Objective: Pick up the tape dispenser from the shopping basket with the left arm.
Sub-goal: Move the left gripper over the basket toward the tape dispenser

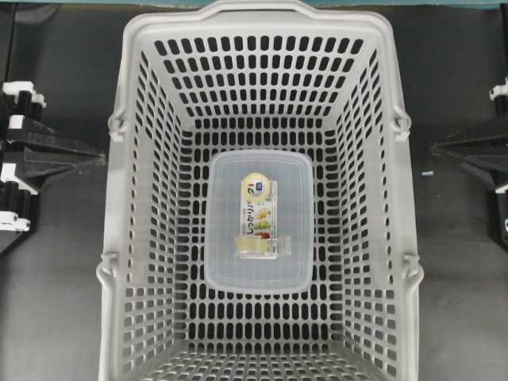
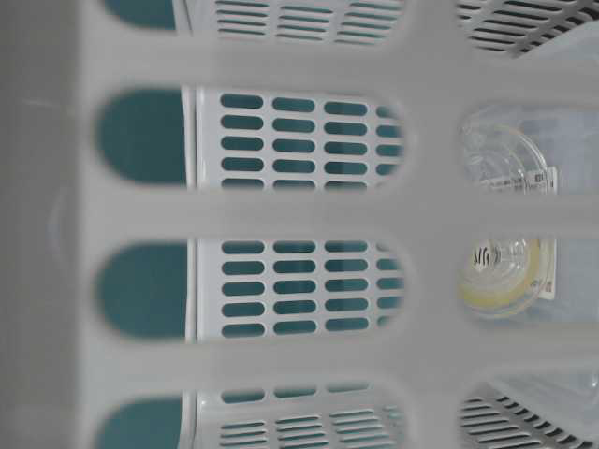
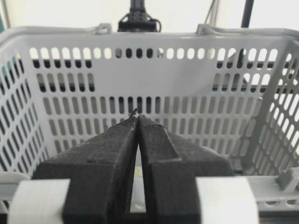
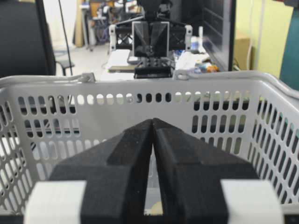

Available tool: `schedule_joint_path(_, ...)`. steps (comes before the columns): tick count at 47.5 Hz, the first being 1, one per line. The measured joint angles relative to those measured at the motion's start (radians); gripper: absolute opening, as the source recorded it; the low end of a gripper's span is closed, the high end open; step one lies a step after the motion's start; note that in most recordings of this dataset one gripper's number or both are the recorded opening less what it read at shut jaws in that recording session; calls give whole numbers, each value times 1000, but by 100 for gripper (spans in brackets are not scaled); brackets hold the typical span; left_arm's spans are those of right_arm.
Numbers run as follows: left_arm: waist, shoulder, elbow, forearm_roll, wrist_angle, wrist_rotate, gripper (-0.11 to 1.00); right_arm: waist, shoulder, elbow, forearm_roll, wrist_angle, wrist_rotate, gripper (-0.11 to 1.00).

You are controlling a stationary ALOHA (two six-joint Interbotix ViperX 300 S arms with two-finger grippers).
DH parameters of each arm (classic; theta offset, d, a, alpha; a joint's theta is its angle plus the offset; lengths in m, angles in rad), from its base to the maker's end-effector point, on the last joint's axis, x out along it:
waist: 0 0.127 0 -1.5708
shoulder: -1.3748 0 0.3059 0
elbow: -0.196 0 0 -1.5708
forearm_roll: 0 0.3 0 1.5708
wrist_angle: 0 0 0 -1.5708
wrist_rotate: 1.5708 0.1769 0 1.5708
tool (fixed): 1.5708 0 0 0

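From overhead, the large light-grey plastic shopping basket (image 1: 143,238) with slotted walls and floor fills the middle of the dark table surface (image 1: 55,302). On its floor lies a translucent rectangular plastic container (image 1: 222,254) with rounded corners. The tape dispenser (image 1: 259,216), a small clear plastic part holding a pale roll, stands on edge on top of that container, near its centre, at the lower end of the printed label. The left arm's black gripper (image 1: 99,159) sits outside the basket at the left edge, its tips drawn to a point near the basket's left wall. The right gripper (image 1: 436,148) mirrors it at the right edge, also outside the basket.

The table-level view looks through the blurred slots of the basket wall (image 2: 281,210). Behind them, at the right, the dispenser's pale yellowish roll (image 2: 501,276) shows inside clear plastic.

In the left wrist view, the left gripper's black fingers (image 3: 112,158) are pressed together with nothing between them, pointing at the basket's far wall (image 3: 187,88) from just outside the near rim.

In the right wrist view, the right gripper's fingers (image 4: 187,163) are likewise closed and empty, facing the basket wall (image 4: 224,107).
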State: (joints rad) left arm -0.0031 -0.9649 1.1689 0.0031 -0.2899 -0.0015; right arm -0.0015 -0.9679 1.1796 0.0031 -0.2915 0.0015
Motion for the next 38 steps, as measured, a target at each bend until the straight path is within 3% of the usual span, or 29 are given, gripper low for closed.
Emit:
schedule_joint_path(3,-2,2,-5,6,9,-8,1,2,-2,0,2,2,3,0)
schedule_joint_path(8,-2,14,-66,32,127,-46,0,5,-11,0,5,18,25,0)
schedule_joint_path(18,-41,92,-259,37,387,-52,0,6,-31,-8,6,38,38,0)
schedule_joint_path(28,-84,272,-472,37,634,-49,0,5,-32,-21,6,117,38,3)
schedule_joint_path(32,-91,354,-557,37,721,-49,0,5,-34,-23,8,152,40,16)
schedule_joint_path(38,-98,472,-661,38,821,-49,0,6,-41,-28,8,175,40,52)
